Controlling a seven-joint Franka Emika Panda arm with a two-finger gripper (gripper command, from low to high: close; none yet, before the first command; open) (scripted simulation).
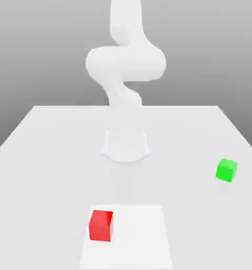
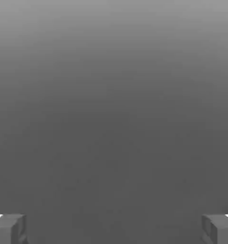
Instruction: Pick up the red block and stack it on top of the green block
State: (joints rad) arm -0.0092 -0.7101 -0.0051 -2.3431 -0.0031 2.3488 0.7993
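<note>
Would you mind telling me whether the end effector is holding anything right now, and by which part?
Nothing is held: the end effector is open, with no block between its fingers.

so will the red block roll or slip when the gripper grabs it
The red block looks like a plain cube with flat faces resting flat on the table, so it should slide rather than roll if nudged. Its smooth matte sides probably give parallel fingers a square grip. It seems rigid, unlikely to deform.

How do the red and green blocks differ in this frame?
The red block looks larger than the green block. Red sits near the front, toward the exterior view's left, on a brighter white patch; green sits farther back at the right, on the plain table. Both are plain matte cubes, apart and untouched.
</note>
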